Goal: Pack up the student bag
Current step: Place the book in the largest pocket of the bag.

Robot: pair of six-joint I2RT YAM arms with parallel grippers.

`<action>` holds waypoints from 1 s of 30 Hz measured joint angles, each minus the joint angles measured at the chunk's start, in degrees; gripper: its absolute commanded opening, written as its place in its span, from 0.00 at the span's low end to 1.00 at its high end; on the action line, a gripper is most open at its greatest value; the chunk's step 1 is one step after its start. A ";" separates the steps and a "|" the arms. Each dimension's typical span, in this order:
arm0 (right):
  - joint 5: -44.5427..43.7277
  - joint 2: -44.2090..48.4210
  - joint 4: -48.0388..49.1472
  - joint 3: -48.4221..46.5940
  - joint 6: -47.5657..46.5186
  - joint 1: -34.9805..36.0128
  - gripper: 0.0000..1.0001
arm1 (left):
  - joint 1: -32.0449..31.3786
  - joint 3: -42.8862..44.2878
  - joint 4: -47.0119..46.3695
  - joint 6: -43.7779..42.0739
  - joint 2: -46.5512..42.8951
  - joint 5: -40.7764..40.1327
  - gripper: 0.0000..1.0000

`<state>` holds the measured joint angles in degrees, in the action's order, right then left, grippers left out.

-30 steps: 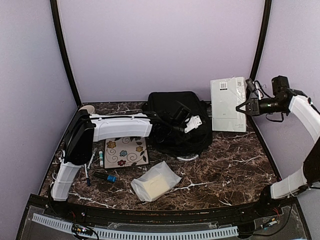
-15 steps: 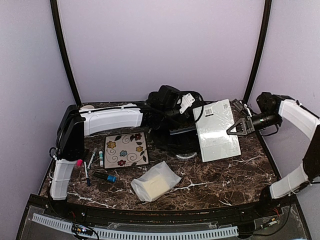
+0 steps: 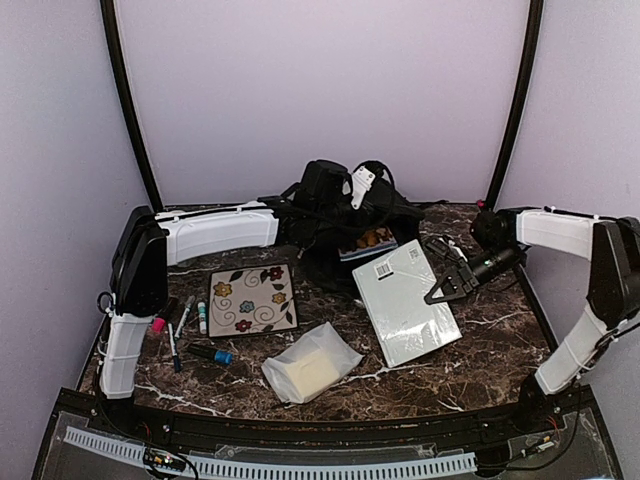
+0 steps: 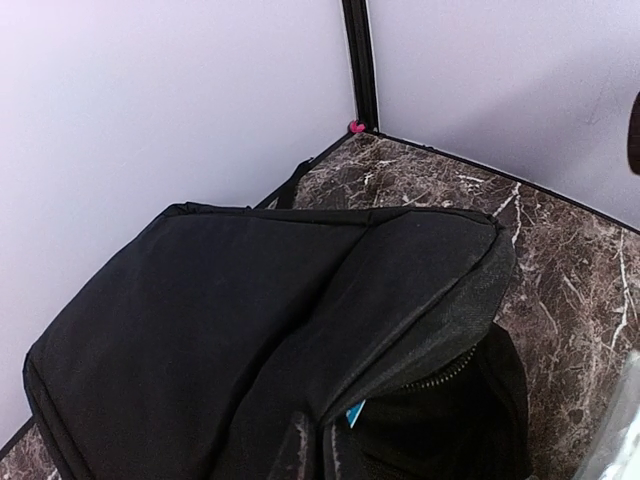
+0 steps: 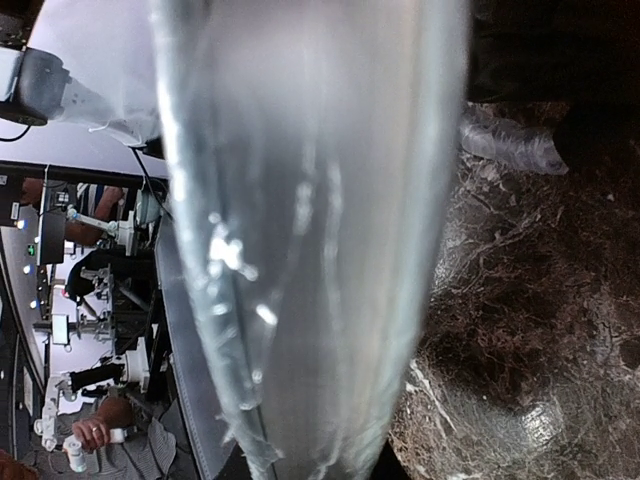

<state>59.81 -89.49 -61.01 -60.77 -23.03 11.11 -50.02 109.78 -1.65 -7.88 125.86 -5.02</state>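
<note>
The black student bag (image 3: 322, 238) stands at the back centre of the marble table, its top lifted and its mouth facing the front right, with something orange (image 3: 376, 238) showing inside. My left gripper (image 3: 352, 190) is at the bag's raised top and appears shut on its fabric. The left wrist view shows the bag (image 4: 200, 320) with an open zipper and the tips of my fingers at the bottom edge. My right gripper (image 3: 441, 291) is shut on the right edge of a flat white plastic-wrapped package (image 3: 403, 300), tilted just in front of the bag's mouth. This package (image 5: 320, 230) fills the right wrist view.
A floral notebook (image 3: 251, 299) lies left of centre. Markers (image 3: 184, 318) and a blue-capped pen (image 3: 211, 353) lie by the left arm's base. A clear bag with a cream block (image 3: 310, 364) lies at the front centre. Purple walls enclose the table.
My right arm has swung the white package down and to the left, from the back right corner to the bag's mouth. My left gripper has lifted the bag's top up and back.
</note>
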 measured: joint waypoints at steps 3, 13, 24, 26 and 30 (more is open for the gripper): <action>-0.33 -5.46 -0.50 -2.58 -0.15 0.94 0.00 | 0.02 0.00 0.13 0.61 0.00 1.27 0.00; 0.98 -18.12 0.59 -13.27 1.05 1.73 0.00 | -0.48 0.00 0.04 1.05 0.00 3.87 0.00; 4.04 -26.67 3.43 -18.03 7.58 1.90 0.00 | -3.19 -1.84 0.09 -0.92 -1.14 3.93 0.00; 3.85 -26.67 6.51 -17.70 11.06 1.73 0.00 | -3.41 -3.39 -0.02 -1.05 -2.16 3.87 0.00; 3.74 -26.67 12.37 -16.74 18.43 1.38 0.00 | -3.34 -5.57 -0.28 -1.31 -3.82 3.69 0.00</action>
<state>63.55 -116.16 -48.64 -77.52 -4.60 12.49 -53.36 104.20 -1.93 -9.19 122.04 -1.32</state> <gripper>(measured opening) 0.164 0.015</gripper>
